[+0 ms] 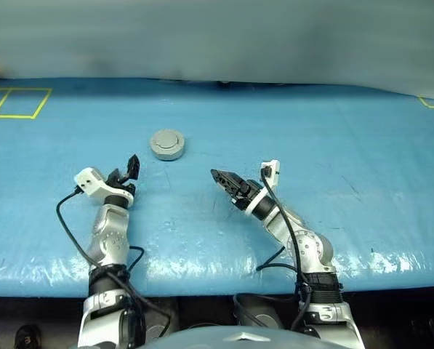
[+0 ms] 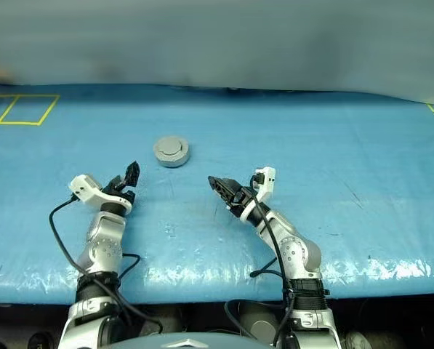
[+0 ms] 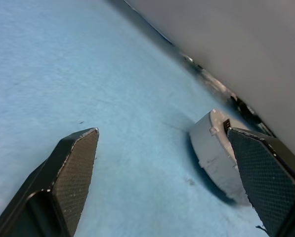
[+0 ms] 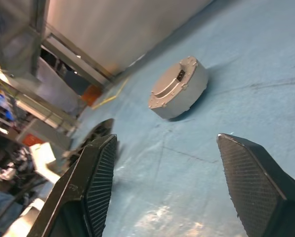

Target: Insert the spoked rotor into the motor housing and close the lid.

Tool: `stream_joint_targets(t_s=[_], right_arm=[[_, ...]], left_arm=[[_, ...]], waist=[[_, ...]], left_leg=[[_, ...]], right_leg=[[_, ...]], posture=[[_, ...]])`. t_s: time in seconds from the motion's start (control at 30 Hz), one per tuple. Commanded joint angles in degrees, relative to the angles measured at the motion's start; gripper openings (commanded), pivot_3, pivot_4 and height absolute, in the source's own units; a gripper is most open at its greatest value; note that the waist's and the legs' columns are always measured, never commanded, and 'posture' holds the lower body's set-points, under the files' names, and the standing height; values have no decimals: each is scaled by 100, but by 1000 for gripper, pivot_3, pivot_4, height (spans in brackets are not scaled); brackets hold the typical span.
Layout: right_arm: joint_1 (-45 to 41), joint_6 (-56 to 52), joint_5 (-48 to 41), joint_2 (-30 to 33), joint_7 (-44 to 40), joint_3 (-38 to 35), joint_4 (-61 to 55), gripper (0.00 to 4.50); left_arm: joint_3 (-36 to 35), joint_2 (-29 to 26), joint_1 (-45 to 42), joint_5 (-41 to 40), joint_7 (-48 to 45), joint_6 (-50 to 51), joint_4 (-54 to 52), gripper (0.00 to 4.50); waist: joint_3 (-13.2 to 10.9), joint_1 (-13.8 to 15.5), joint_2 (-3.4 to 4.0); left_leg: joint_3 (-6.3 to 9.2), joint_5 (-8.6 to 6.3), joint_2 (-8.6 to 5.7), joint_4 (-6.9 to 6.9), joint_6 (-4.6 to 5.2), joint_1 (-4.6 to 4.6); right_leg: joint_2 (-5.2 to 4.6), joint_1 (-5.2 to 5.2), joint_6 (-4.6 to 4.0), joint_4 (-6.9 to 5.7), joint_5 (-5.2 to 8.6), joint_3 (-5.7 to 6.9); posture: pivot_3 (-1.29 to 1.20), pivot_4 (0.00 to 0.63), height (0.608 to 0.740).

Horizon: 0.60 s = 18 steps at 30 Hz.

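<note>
1. The round grey metal motor housing [image 1: 167, 144] sits on the blue plastic-covered table [image 1: 362, 145], its plain grey disc lid [image 4: 171, 84] down flat on top.
2. The left gripper [image 1: 129, 171] is near and left of the housing, apart from it, fingers spread, holding nothing.
3. The right gripper [image 1: 224, 179] hovers near and right of the housing, fingers spread, empty.
</note>
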<state>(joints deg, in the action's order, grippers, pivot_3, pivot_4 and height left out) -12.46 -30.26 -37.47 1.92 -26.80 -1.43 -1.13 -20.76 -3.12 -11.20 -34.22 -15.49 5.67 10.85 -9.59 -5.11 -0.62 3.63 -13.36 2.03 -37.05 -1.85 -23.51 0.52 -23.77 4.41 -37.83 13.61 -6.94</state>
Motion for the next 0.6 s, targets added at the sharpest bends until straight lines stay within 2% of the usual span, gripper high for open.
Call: stream_joint_targets(t_s=[0.03, 0.1, 0.2, 0.37, 0.43, 0.53, 0.6], right_arm=[[-106, 1013, 776, 218, -164, 70, 238, 3400], [-194, 920, 799, 529, -344, -45, 400, 3400], [-189, 1464, 1140, 970, -741, -11, 442, 3400], [31, 2114, 1787, 2007, -1651, 270, 464, 3400], [93, 2131, 1796, 2266, -1844, 234, 457, 3730], [190, 2154, 1970, 2503, -1878, 243, 396, 4484], [208, 2251, 2007, 2485, -1784, 159, 379, 4484]], left_arm=[[584, -261, 317, 116, -984, -199, -1012, 4467], [1163, -664, 566, 602, -1689, -403, -1312, 4467], [1804, -1200, 726, 1074, -2454, -678, -1406, 4467], [2047, -1386, 557, 1237, -2908, -964, -1015, 4467], [2048, -1340, 430, 1291, -3001, -1183, -736, 4500], [2133, -1359, 327, 1383, -3178, -1273, -467, 4500], [2155, -1342, 270, 1409, -3241, -1321, -355, 4500]], waist=[[-3, 80, -5], [-3, 111, -5], [-2, 129, 0], [-3, 115, 1], [-3, 128, 1], [-3, 117, 1], [-3, 114, 1]], left_leg=[[1, 0, -1, -1, 0, -4], [2, 1, -1, -4, -1, -5], [-3, 2, -5, -3, -2, -2], [-8, 0, 0, 2, 0, 1], [-4, 1, 2, 2, 0, 1], [-6, 1, 1, -1, 0, 2], [-6, 1, 0, -3, 0, 2]], right_leg=[[-2, -1, 1, 3, -1, 3], [0, -2, 2, 2, -1, 4], [-5, 2, 0, 6, -1, 0], [-1, -2, -2, 5, 1, -2], [1, -2, -6, 2, 3, 2], [0, 0, -4, 2, 1, -1], [-1, 1, -2, 2, 0, -2]], posture=[[0, 150, 740], [0, 150, 740], [0, 150, 740], [0, 150, 740], [0, 150, 740], [0, 150, 740], [0, 150, 740]])
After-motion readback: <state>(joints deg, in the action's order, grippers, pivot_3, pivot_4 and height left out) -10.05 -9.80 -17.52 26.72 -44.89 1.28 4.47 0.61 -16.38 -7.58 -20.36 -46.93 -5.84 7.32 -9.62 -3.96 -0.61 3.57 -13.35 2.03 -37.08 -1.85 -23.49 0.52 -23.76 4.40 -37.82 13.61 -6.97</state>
